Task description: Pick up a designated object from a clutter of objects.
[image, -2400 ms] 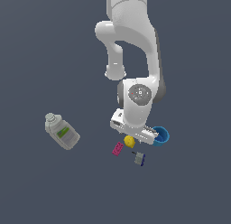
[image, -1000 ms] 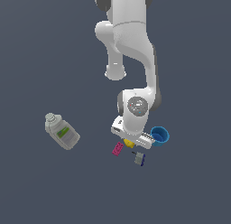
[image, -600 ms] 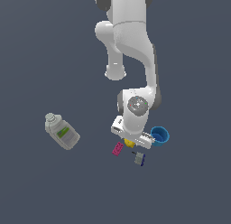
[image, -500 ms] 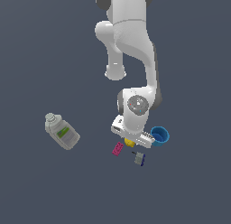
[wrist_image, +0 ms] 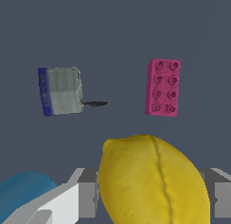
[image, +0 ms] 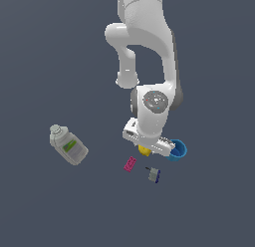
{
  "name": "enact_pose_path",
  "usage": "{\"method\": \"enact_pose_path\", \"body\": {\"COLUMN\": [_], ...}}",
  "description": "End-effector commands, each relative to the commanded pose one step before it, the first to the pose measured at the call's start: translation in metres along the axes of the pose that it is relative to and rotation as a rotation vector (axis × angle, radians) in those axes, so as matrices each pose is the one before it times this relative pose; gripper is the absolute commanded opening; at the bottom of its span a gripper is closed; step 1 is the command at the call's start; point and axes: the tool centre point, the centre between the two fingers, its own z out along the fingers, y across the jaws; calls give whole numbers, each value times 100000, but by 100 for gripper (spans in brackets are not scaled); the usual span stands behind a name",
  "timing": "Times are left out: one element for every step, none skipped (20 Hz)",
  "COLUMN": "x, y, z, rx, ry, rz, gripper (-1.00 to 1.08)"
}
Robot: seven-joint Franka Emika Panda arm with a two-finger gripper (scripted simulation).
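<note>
Sitting between the two grey fingers [wrist_image: 85, 198] of the end effector [wrist_image: 153, 198], the yellow lemon ball [wrist_image: 153, 182] fills the low part of the wrist view, and a finger is pressed against each of its sides, so the end effector is closed on it. The lemon's long way runs outward between the two fingers, with a small pointed tip facing out past the fingers. In the exterior view only a bit of the lemon [image: 144, 150] peeks out under the white end effector [image: 146, 147]. The blue cup [image: 177, 149] is just beside the end effector. The pink block [image: 130, 164] and the small grey-blue piece [image: 153, 175] lie on the dark surface [image: 209, 201] near it. The white bottle [image: 68, 145] lies well apart. Since half a second ago, the lemon and the end effector have gone up a little, away from the pink block.
</note>
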Motion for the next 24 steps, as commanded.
{"method": "enact_pose_path", "body": {"x": [-371,-185,-171,-203,-210,-216,-219,-222,-226,-230,-234,-228,-224,-219,-214,-207,-204,-200,-196,-192,-185,-176,-167,-157], "y": [47,34,66,38,39,40,40,40,41,41,41,41,38,36,34,32,30,28,26,24,20,16,13,11], "z": [-2075,-919,-957,-1018,-1063,-1099,-1122,-1147,-1174,-1206,-1234,-1223,-1204,-1185,-1168,-1149,-1139,-1127,-1116,-1107,-1087,-1056,-1016,-967], "rx": [109,0,-17,0,0,0,0,0,0,0,0,-39,0,0,0,-39,0,0,0,0,0,0,0,0], "ry": [162,0,-14,0,0,0,0,0,0,0,0,22,0,0,0,20,0,0,0,0,0,0,0,0], "rz": [-8,0,65,0,0,0,0,0,0,0,0,20,0,0,0,22,0,0,0,0,0,0,0,0], "gripper": [-100,-100,-100,-100,-100,-100,-100,-100,-100,-100,-100,-100,-100,-100,-100,-100,-100,-100,-100,-100,-100,-100,-100,-100]}}
